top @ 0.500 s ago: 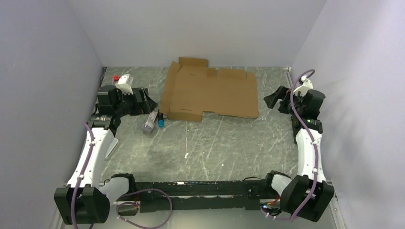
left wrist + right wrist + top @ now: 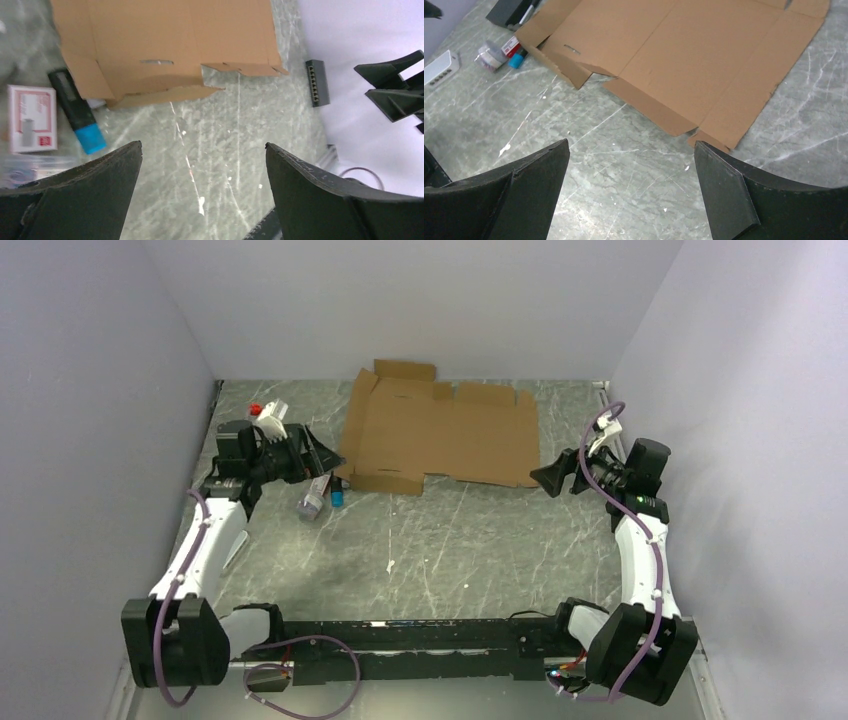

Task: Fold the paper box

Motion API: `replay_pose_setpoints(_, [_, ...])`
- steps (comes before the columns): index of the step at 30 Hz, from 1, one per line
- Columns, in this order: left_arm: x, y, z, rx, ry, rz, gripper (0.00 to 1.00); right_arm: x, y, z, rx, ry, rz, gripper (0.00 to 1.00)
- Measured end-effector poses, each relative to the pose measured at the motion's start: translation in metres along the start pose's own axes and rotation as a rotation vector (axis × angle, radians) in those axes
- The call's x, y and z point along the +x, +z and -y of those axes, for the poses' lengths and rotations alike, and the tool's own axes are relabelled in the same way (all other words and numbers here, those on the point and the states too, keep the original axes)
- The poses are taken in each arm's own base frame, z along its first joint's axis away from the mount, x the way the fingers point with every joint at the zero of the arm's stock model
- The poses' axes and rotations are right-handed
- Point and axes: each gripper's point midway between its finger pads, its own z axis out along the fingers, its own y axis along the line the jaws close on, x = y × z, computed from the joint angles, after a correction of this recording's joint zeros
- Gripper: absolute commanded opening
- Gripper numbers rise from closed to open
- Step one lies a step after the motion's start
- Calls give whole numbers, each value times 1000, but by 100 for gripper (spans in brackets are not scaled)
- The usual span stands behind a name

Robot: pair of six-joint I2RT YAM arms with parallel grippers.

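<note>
Paper box [image 2: 440, 435] unfolded, lying flat at upper centre of the top view; both grippers wide and holding nothing.

The brown cardboard sheet rests on the grey marbled table [image 2: 450, 540] near the back wall, its lower-left flap raised slightly off the surface. The left gripper [image 2: 320, 453] hovers just beside the sheet's left edge, jaws spread wide. The right gripper [image 2: 547, 478] sits just off the sheet's lower-right corner, jaws likewise spread, not touching it. A blue-capped black marker [image 2: 77, 117], a small red-and-white carton [image 2: 31, 118] and a small bottle [image 2: 312, 502] lie just beside the sheet's lower-left corner.
</note>
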Motion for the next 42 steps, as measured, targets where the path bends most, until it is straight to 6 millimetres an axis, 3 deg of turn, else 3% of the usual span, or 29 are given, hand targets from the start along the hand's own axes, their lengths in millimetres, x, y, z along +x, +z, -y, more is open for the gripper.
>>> replay_pose_setpoints(6, [47,32,-17,34,-243,-107,93,5,-1,-10,-64,-45,-11,100])
replay_pose_setpoints(11, [73,50,-7,11,-259,-182,94,8,2,-19,-105,-60,-23,100])
replay_pose_setpoints(17, [53,71,-27,-83,-213,-129,88,10,7,-31,-151,-81,-33,100])
replay_pose_setpoints(23, [37,92,-56,-212,-147,-188,88,12,10,-39,-177,-94,-42,100])
replay_pose_setpoints(28, [-15,102,-68,-315,11,-153,89,14,14,-47,-204,-107,-52,100])
replay_pose_setpoints(31, [-49,119,-77,-317,85,-134,88,15,16,-52,-219,-114,-57,100])
replay_pose_setpoints(33, [-61,132,-88,-308,106,-140,88,15,16,-53,-224,-115,-59,100])
replay_pose_setpoints(35, [-63,145,-107,-308,108,-164,88,16,17,-54,-227,-115,-61,100])
replay_pose_setpoints(39, [-43,165,-145,-305,80,-255,85,16,17,-56,-231,-117,-64,100])
replay_pose_setpoints(42, [-30,176,-156,-273,46,-301,85,16,17,-57,-233,-121,-64,100])
